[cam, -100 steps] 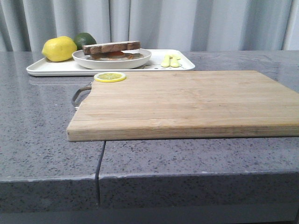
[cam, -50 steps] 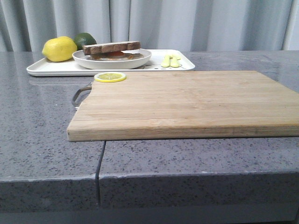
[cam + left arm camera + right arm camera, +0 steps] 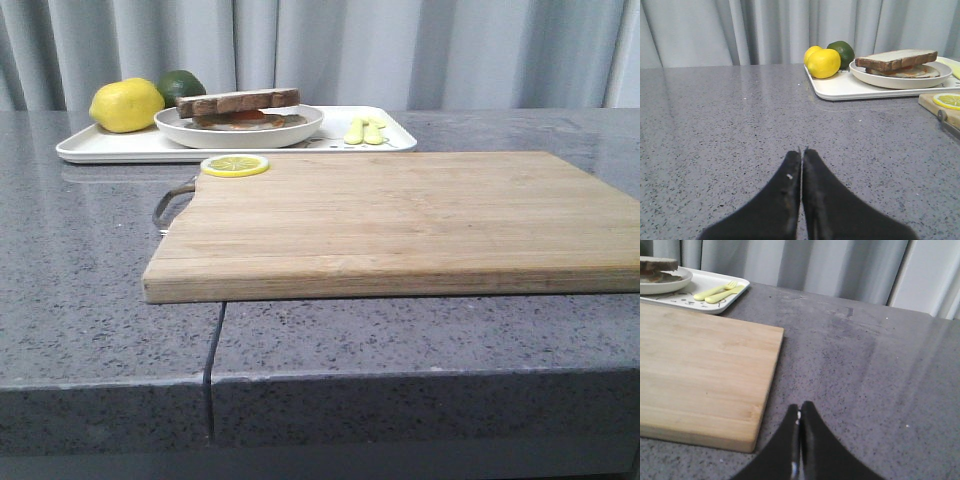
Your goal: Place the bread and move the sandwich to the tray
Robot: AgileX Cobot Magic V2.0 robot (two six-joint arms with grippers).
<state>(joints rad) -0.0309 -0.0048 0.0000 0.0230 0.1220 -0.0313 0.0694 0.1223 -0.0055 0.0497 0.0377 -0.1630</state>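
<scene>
Only the wrist views show the arms: left fingers (image 3: 801, 152) and right fingers (image 3: 800, 412) are clenched on nothing above the desk (image 3: 90, 260). The brown-crusted sandwich (image 3: 240, 106), a red, tomato-like slice inside, sits plated on the tray (image 3: 110, 146).

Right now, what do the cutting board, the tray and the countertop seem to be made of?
Cutting board: light wood, maybe bamboo; matte with lengthwise strip grain. Tray: smooth white plastic or melamine, slight sheen. Countertop: grey speckled stone or composite, polished, with faint reflections.
</scene>
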